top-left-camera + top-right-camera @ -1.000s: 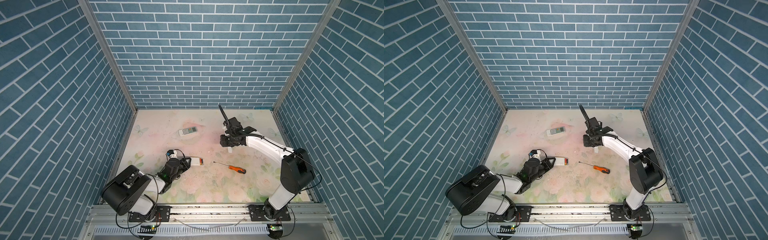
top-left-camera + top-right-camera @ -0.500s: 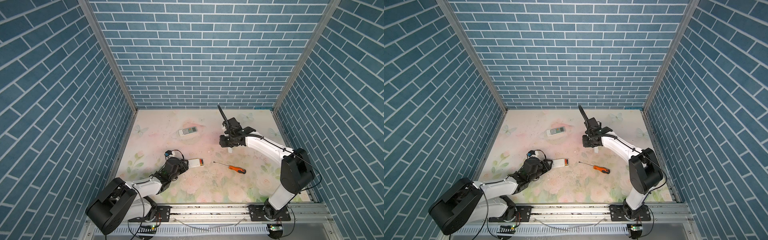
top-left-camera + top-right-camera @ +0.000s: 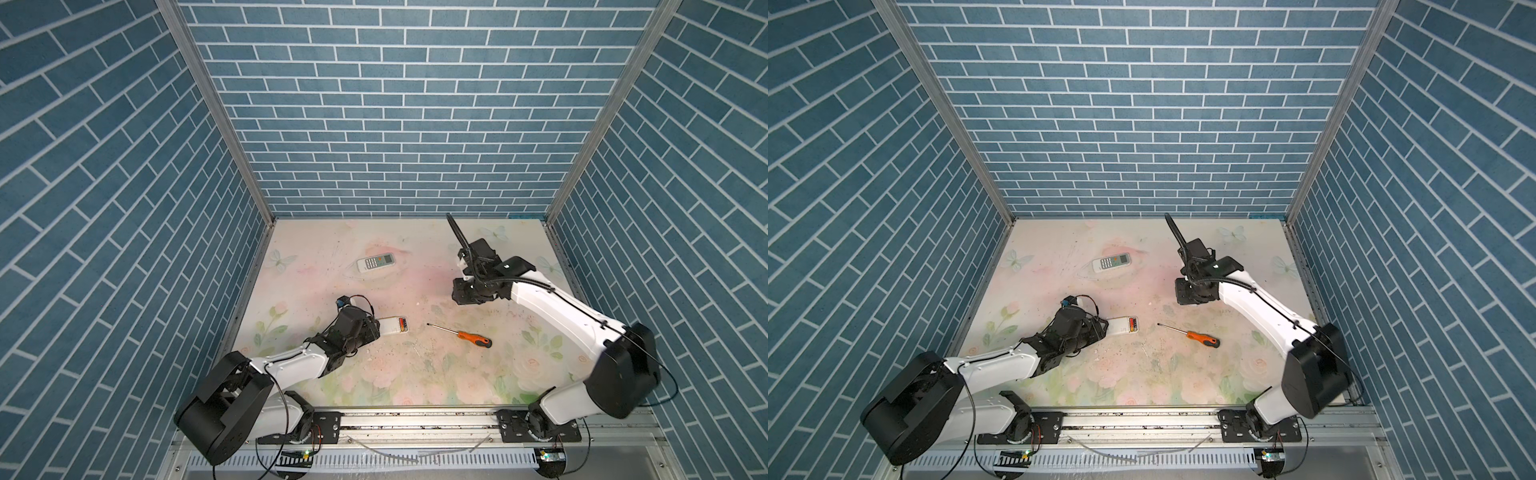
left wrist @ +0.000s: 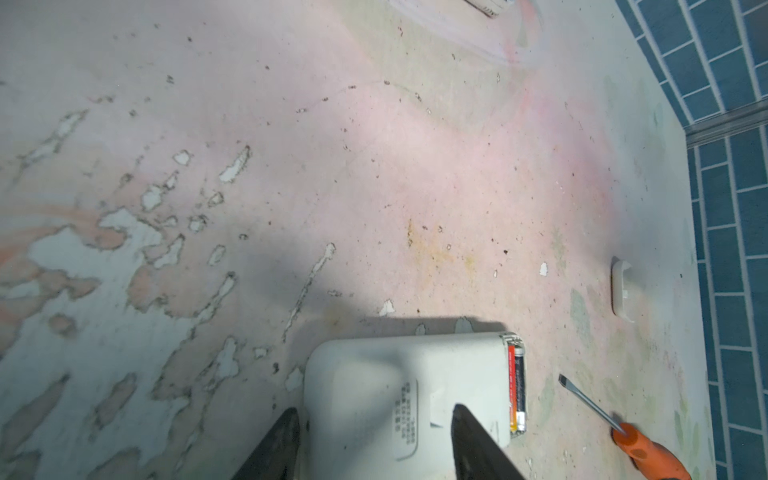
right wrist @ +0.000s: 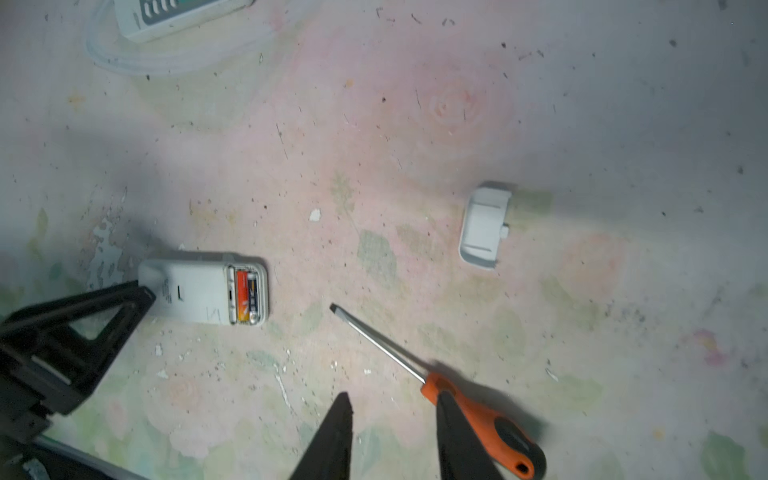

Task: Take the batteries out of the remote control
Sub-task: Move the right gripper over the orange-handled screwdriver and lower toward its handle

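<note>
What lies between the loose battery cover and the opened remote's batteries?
Between battery cover and batteries: only bare mat, in the right wrist view; screwdriver lies just aside.

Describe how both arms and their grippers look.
The left arm and right arm have white tubular links, bulky black joints and thin black cables. The left gripper and right gripper have black, tapering wedge fingers.

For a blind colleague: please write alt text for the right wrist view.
A white remote lies face down on the table, its compartment open with the batteries still inside; the left gripper's fingers sit at its other end. The open right gripper hovers by an orange-handled screwdriver, a loose white cover nearby.
</note>
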Action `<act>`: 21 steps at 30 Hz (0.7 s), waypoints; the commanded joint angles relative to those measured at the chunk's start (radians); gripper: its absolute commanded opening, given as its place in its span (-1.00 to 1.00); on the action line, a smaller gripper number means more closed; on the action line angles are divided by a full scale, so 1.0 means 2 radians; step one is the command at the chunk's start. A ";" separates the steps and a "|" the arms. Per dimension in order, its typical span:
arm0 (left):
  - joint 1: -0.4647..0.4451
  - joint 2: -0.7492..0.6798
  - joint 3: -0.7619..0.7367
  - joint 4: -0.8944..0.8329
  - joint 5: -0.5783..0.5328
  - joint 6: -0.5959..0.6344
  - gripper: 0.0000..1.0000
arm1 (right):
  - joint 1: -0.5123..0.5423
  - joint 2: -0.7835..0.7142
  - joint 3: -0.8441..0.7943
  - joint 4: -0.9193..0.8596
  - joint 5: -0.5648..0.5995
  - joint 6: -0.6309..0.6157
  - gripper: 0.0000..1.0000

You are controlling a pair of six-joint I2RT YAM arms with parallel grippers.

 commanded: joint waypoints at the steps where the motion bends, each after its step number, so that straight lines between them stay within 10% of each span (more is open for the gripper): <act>1: 0.000 0.005 0.033 -0.062 0.019 0.025 0.18 | 0.002 -0.030 -0.051 -0.073 -0.005 0.021 -0.10; 21: 0.002 0.044 0.099 -0.180 0.081 0.082 -0.08 | -0.014 0.044 -0.097 -0.085 0.008 -0.055 0.26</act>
